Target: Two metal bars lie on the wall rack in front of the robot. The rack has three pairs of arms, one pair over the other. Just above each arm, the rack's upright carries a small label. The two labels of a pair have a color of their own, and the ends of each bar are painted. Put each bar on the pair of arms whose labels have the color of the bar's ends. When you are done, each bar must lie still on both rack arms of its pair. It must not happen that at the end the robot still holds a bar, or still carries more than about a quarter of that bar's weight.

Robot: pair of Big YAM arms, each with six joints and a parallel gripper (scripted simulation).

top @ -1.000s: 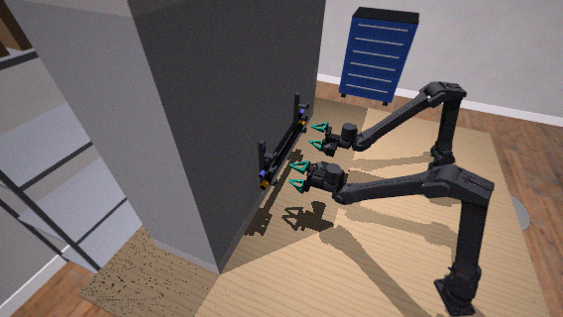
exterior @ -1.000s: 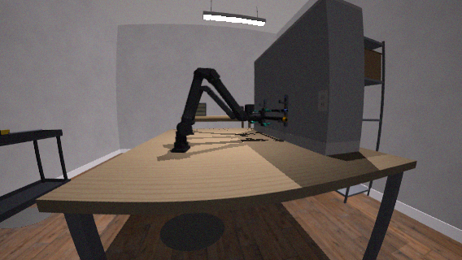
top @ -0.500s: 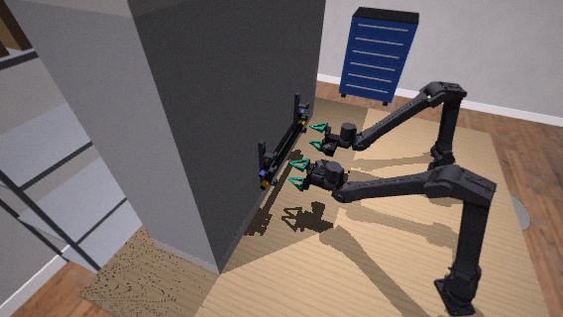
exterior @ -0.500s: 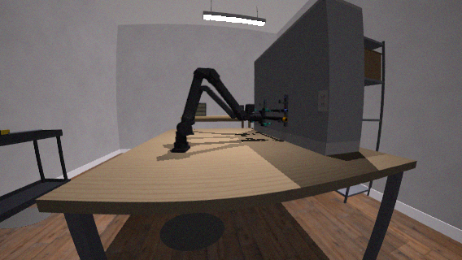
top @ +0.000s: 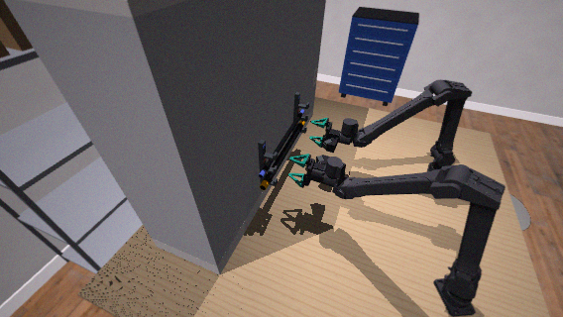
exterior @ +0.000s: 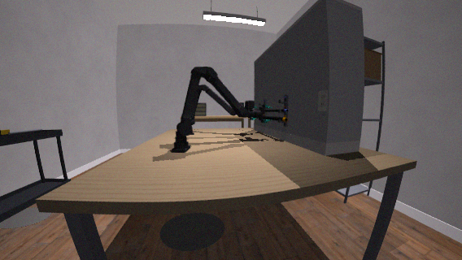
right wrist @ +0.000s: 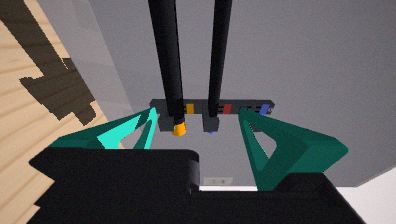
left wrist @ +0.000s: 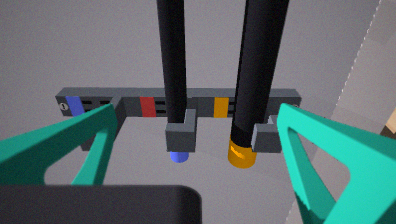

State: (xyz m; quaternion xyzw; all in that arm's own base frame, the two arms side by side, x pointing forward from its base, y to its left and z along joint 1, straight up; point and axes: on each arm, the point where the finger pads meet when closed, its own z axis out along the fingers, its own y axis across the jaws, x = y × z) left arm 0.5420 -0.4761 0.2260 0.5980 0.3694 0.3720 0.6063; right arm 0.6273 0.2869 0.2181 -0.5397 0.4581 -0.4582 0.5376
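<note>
At frame centre in the top view, take thinner blue-ended bar inboard of rack arms (top: 269, 156) (left wrist: 266, 137) (right wrist: 165, 124), likely stiff, heavy, slippery, using left gripper (top: 289, 167) (exterior: 268, 114) (left wrist: 197, 109) and right gripper (top: 311, 130) (right wrist: 197, 112), jaws wide apart.

Both grippers have risen a little along the wall
The left gripper (top: 290, 167) (exterior: 268, 114) (left wrist: 197, 112) sits slightly higher than it did a second ago, having crept up over both half-seconds; the right gripper (top: 310, 130) (right wrist: 197, 112) has also come up, with most of its shift since the half-second-old top view, while the two overlap too closely in the exterior view to tell their shifts apart there
</note>
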